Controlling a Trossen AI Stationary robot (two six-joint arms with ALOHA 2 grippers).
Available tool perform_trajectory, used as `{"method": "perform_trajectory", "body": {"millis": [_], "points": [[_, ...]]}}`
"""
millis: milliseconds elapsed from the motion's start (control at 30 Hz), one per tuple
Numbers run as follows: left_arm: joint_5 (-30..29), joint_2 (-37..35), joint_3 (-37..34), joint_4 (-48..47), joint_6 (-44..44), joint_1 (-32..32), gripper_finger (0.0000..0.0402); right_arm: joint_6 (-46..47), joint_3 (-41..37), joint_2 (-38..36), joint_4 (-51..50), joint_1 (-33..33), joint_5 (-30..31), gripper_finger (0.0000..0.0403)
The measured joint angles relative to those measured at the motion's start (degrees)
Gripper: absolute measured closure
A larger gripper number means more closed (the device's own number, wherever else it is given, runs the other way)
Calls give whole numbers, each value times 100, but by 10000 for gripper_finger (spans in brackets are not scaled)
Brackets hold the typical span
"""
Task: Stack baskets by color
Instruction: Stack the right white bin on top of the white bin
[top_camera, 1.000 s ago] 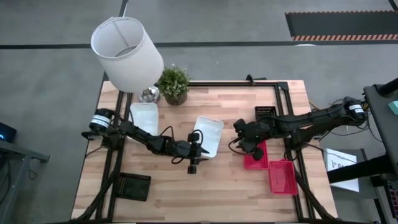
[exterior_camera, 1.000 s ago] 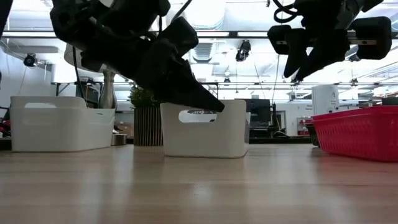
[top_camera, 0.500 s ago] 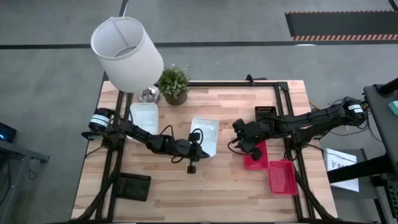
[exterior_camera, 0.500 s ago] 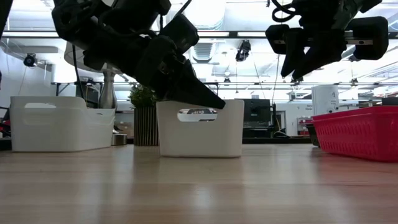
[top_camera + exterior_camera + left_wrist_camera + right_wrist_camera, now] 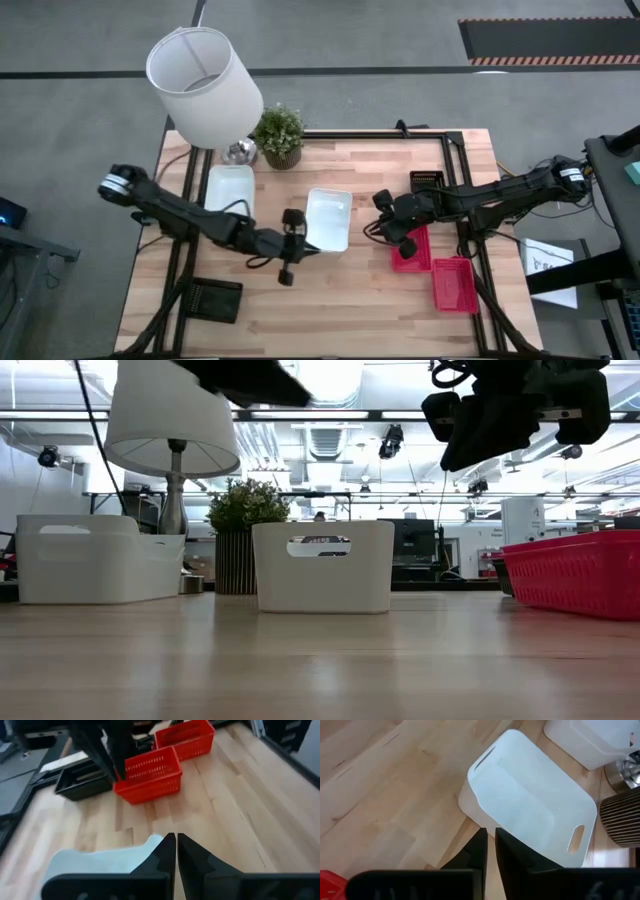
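Note:
A white basket stands upright on its bottom mid-table, and is also in the low view. My left gripper hangs shut and empty above the basket's left rim; its shut fingers show over the basket. My right gripper hovers shut to the basket's right, high above the table, with the basket ahead of its fingers. A second white basket sits at the far left. Two red baskets lie at the right.
A black basket sits at the far right and another at the near left corner. A white lampshade, its metal base and a potted plant stand at the far left. Bare wood runs along the near edge.
My left gripper has shut and then risen clear of the middle white basket, drawing back toward the table's left edge. The basket has turned from askew to square with the table and shifted slightly left. My right gripper has stayed in place and closed its fingers.

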Motion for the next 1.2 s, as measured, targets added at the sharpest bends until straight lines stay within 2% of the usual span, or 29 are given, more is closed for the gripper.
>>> {"method": "perform_trajectory", "body": {"millis": [233, 333, 467, 667, 833, 967, 1067, 1200], "points": [[-759, -961, 209, -1753, -99, -496, 402, -166, -2, 0, 105, 0, 0, 394], [-989, -1320, 187, -2484, -490, -611, 401, -203, -2, 0, 134, 0, -2, 394], [-1090, -1693, 146, -3009, -1153, -642, 401, -175, -2, 0, 124, 0, -1, 394], [-1157, -1559, -141, -2058, -1236, -605, 401, -51, -92, -2, 123, 0, -7, 394], [-1017, -483, -200, -787, -765, -443, 401, 47, -349, -7, 382, 0, -11, 394], [-899, 402, -60, -207, -691, -258, 401, 100, -587, -13, 603, 0, -58, 394], [-356, 930, 18, 46, -842, -25, 392, 158, -773, -51, 776, -2, -257, 394], [193, 1375, 20, 581, -1092, 228, 353, 181, -949, -135, 933, 0, -496, 394]]}}
